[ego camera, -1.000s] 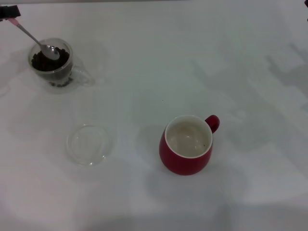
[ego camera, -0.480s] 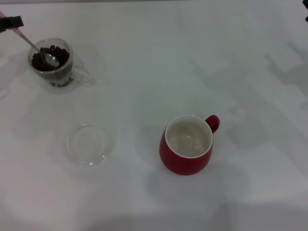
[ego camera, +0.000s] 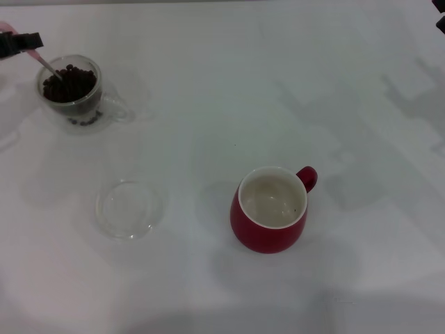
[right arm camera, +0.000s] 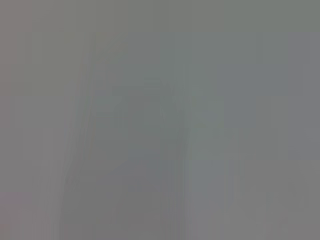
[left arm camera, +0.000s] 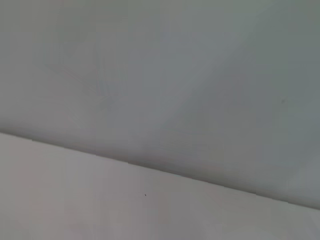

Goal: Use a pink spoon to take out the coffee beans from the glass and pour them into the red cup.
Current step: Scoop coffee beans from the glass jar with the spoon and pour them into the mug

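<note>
While the left tool (ego camera: 21,42) clamps the pink spoon (ego camera: 43,61), its bowl sinks among dark coffee beans (ego camera: 69,83).

Plain white tabletop (ego camera: 229,90), bare staged test bench (lab-like), no room features visible

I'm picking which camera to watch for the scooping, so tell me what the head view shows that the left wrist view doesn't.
Only the head view shows the work: the left gripper at the far left edge holding the pink spoon, its bowl dipped into the coffee beans in the glass, plus the red cup, with no beans visible inside it, a clear glass dish, and a sliver of the right gripper at the top right corner. Only the left wrist view shows a straight edge between two plain surfaces. Both share pale, bare surface.
</note>
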Available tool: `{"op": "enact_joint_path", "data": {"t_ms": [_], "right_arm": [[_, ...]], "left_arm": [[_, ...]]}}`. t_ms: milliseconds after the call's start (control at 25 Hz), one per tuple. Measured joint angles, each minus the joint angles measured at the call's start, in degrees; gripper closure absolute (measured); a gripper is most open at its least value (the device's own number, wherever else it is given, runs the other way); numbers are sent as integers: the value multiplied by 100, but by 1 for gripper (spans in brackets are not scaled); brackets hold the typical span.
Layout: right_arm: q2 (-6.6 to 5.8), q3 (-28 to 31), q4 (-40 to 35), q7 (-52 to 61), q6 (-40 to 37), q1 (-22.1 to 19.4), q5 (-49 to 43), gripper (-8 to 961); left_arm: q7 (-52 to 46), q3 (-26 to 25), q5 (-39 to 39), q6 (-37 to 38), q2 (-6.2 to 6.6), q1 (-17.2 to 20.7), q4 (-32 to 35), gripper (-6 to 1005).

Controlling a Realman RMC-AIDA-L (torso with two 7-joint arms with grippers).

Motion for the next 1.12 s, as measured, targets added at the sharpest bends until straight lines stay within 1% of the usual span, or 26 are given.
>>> {"op": "enact_joint_path", "data": {"t_ms": [160, 440, 640, 760, 1120], "right_arm": [[-4, 0, 0, -13, 86, 48, -13, 109], [-19, 0, -32, -17, 107, 82, -33, 108], [-26, -1, -55, -27, 108, 112, -36, 108], [-27, -1, -60, -28, 108, 144, -39, 108], [-34, -9, -62, -32, 234, 236, -46, 108]], "left_arm": [[-22, -25, -311, 5, -55, 126, -12, 873], [-183, -30, -787, 68, -99, 428, -53, 874], [-232, -32, -1072, 70, -116, 577, -186, 873], [-229, -39, -1449, 92, -135, 740, -355, 873], [-126, -39, -2264, 508, -167, 1116, -411, 873]]}}
